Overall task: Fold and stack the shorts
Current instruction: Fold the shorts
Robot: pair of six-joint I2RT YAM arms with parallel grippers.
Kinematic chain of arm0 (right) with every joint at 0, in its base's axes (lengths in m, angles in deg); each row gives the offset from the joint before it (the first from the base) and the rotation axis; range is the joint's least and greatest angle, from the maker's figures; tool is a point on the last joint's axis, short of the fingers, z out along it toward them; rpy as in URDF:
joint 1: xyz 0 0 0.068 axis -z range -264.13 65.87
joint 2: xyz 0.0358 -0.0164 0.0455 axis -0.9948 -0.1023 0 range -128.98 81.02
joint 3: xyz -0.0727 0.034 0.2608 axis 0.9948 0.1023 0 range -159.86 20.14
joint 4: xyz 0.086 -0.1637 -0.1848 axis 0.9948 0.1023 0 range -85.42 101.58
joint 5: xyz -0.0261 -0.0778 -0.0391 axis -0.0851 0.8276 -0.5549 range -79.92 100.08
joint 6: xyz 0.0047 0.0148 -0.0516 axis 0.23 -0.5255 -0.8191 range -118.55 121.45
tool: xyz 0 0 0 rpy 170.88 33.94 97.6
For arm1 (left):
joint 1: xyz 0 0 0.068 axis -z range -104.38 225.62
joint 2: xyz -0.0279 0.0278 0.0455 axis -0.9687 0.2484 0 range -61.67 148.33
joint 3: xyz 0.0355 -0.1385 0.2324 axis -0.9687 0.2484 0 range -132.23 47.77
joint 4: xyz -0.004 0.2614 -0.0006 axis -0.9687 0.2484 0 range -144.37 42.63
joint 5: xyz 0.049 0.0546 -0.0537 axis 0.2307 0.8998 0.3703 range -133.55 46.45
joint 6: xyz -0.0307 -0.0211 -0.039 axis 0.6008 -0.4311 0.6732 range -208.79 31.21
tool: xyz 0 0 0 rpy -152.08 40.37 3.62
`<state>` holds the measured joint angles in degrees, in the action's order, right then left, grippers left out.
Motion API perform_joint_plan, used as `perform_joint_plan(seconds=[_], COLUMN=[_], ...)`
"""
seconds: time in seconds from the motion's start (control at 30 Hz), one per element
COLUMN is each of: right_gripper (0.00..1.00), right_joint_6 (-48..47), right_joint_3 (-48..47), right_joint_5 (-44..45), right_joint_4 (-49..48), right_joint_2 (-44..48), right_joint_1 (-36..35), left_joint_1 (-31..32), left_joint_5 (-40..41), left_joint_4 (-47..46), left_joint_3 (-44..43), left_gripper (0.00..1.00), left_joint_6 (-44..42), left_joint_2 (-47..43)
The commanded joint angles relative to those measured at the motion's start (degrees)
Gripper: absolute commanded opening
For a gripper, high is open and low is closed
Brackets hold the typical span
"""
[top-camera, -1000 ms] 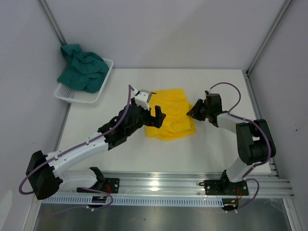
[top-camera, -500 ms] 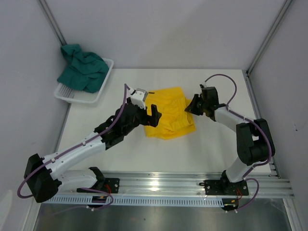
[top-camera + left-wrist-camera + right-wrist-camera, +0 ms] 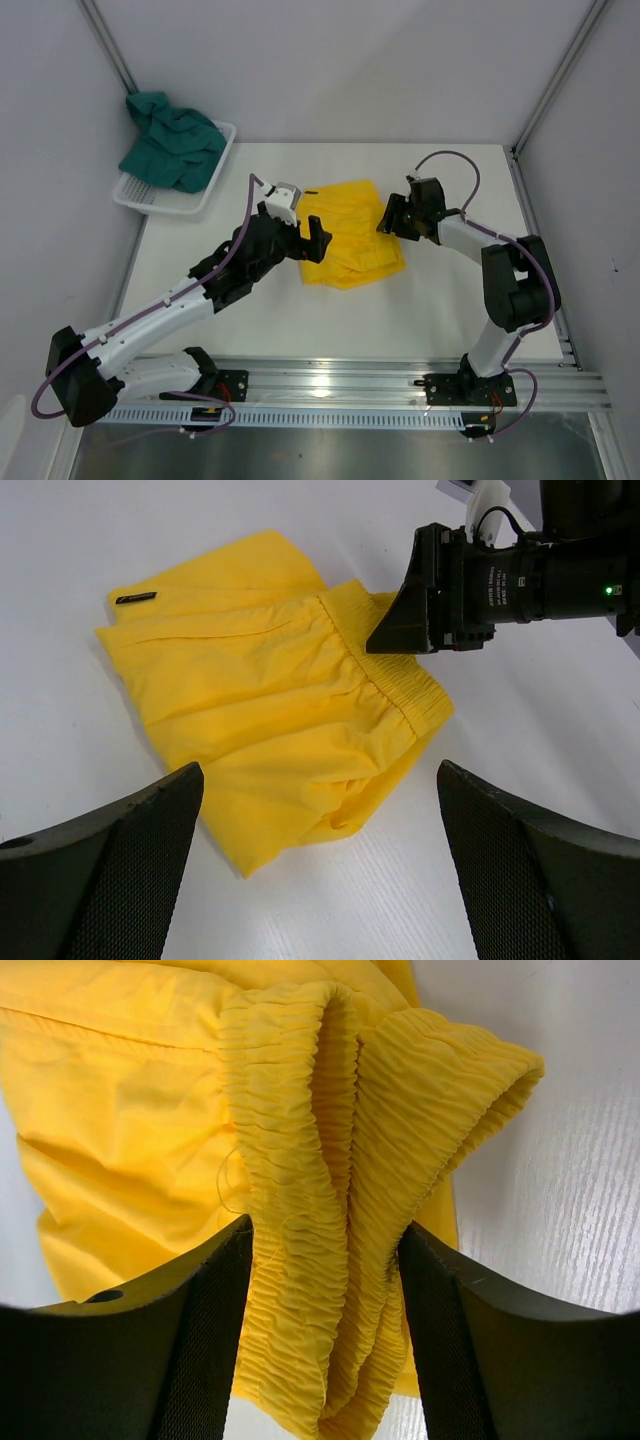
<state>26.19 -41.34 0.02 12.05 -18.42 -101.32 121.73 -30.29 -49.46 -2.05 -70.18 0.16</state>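
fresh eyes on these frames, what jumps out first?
The bright yellow shorts lie loosely folded mid-table, their elastic waistband bunched between the fingers of the right gripper. The left gripper hovers wide open over their left edge. At the far left corner, dark teal shorts are heaped over a white mesh basket.

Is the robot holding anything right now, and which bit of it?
The right end effector has the stretchy waistband of the yellow shorts between its fingers; whether it really pinches cannot be told. The left end effector is open, holding nothing.

Bright diffuse light, faint shadows, sharp focus.
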Motion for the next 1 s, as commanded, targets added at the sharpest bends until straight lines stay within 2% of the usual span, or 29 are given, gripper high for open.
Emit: perform_joint_plan(seconds=[0.0,0.1,0.13,0.17,0.3,0.4,0.6,0.67,0.7,0.8,0.9,0.97], right_gripper=[0.61,0.54,0.47,0.45,0.33,0.29,0.29,0.34,0.41,0.51,0.53,0.5], right_joint_6=[-1.1,-0.6,-0.3,0.1,-0.8,-1.6,-3.7,-4.5,-5.0,-6.4,-7.2,-7.1], right_joint_3=[-3.0,-3.6,-3.1,-2.7,-2.2,-2.2,-1.1,-1.0,-1.1,-1.5,-1.7,-1.7], right_joint_5=[-1.4,-3.8,-4.3,-4.2,-1.5,0.8,5.7,7.3,9.2,12.1,12.9,12.2], right_joint_4=[-0.8,-1.4,-1.9,-2.9,-3.2,-2.9,-3.8,-3.7,-3.6,-3.2,-3.1,-3.2], right_joint_2=[-1.4,-3.1,-3.4,-3.2,-1.7,-0.3,3.1,3.8,4.2,5.2,5.3,4.8], right_joint_1=[0.1,0.3,0.3,0.2,-1.2,-2.0,-4.5,-5.7,-6.1,-7.5,-8.2,-8.2], left_joint_1=[-0.6,-0.6,-0.6,-0.6,-0.6,-0.6,-0.6,-0.6,-0.6,-0.6,-0.6,-0.6], left_joint_5=[-0.5,-0.7,-0.7,-0.8,-0.8,-0.8,-0.7,-0.8,-0.8,-0.9,-1.1,-1.3], left_joint_4=[0.1,0.0,-0.1,-0.1,-0.3,-0.4,-0.4,-0.4,-0.4,-0.4,-0.5,-0.3], left_joint_3=[-0.7,-0.6,-0.5,-0.6,-0.2,-0.4,-0.5,-0.5,-0.5,-0.5,-0.6,-0.7], left_gripper=[0.99,0.99,0.99,0.99,0.99,0.99,0.99,0.99,0.99,0.99,0.99,0.99], left_joint_6=[0.7,0.7,0.6,0.6,0.6,0.5,0.5,0.5,0.5,0.5,0.5,0.5], left_joint_2=[-0.1,0.0,0.1,0.3,0.4,0.6,0.9,0.9,0.9,0.9,1.0,1.1])
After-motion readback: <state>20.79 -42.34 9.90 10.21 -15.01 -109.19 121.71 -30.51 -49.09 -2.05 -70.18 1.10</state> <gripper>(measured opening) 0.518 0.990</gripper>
